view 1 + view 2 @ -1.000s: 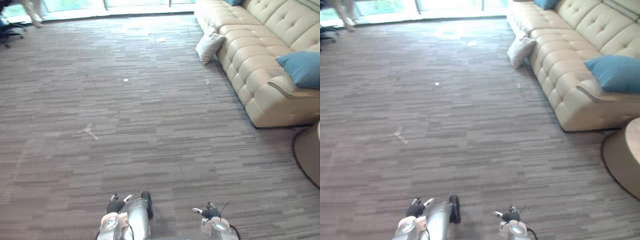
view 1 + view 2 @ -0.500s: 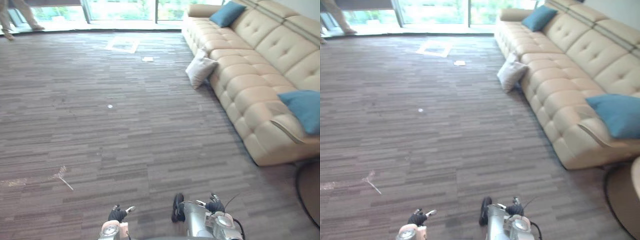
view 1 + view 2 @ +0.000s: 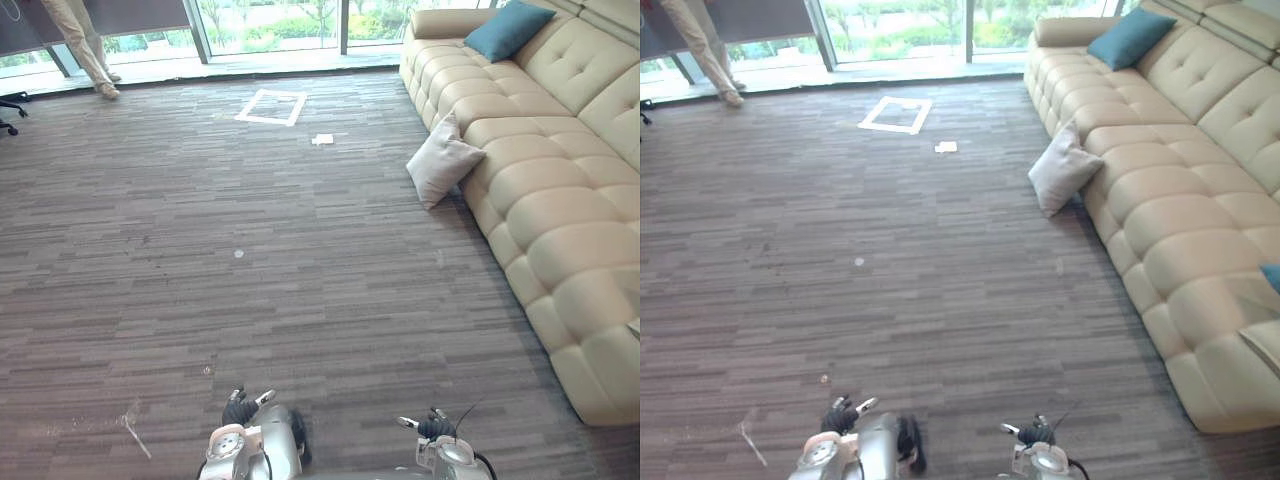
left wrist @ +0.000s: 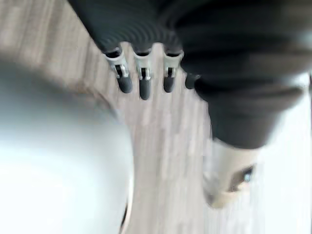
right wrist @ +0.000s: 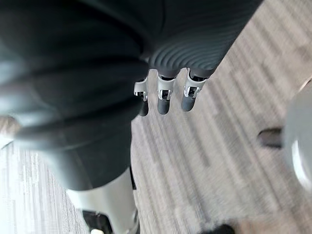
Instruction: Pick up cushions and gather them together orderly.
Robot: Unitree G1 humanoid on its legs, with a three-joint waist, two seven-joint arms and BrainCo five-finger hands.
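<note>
A pale grey cushion stands on the carpet, leaning against the front of the beige sofa. A teal cushion lies on the sofa's far end by the armrest. The corner of another teal cushion shows on the near seat. My left hand and right hand hang low at the near edge, far from every cushion. In the wrist views the left fingers and right fingers hang straight over the carpet and hold nothing.
A white taped square and a scrap of paper lie on the carpet ahead. A person's legs stand by the far windows. A black office chair's base shows at the far left.
The whole picture has shifted, so the camera has moved; the sofa's near teal cushion has slid almost out of view. Both hands stay low and empty.
</note>
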